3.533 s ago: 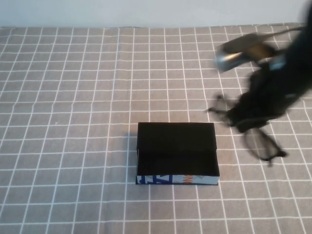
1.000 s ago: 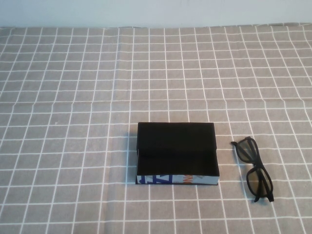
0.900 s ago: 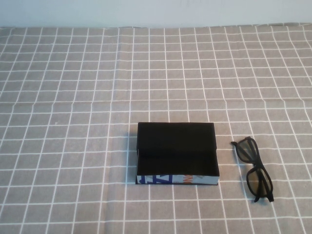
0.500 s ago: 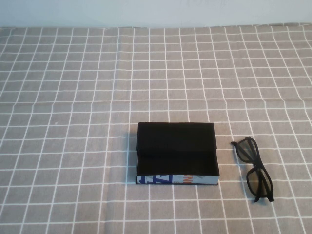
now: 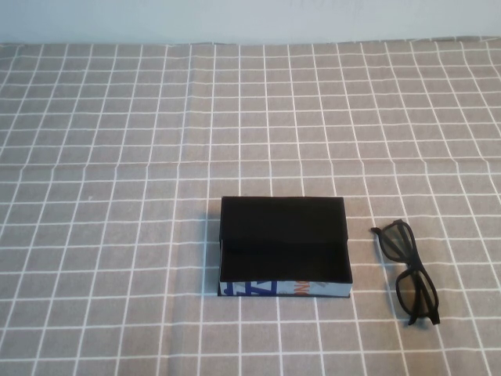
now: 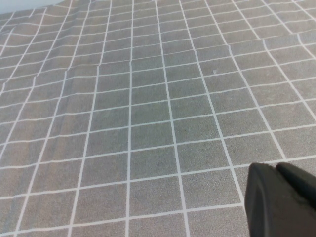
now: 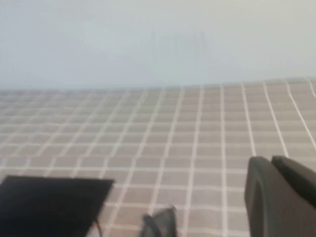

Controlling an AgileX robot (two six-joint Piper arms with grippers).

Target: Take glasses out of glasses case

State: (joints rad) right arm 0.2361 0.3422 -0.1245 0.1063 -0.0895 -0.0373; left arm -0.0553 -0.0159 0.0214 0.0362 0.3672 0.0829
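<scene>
The glasses case (image 5: 283,247) lies open in the middle of the checked cloth, black inside and empty, its white printed front toward me. The black glasses (image 5: 407,270) lie folded open on the cloth just right of the case, apart from it. Neither arm shows in the high view. My left gripper (image 6: 275,167) is shut and empty above bare cloth. My right gripper (image 7: 270,160) is shut and empty, raised and back from the case (image 7: 49,207) and the glasses (image 7: 160,224), which show low in its view.
The grey cloth with white grid lines (image 5: 117,157) covers the whole table. A pale wall (image 5: 250,19) runs along the far edge.
Earlier my right arm held the glasses above the cloth to the right of the case. Now the glasses lie on the cloth and the arm is out of the high view. Only my right arm moved in the last second.
</scene>
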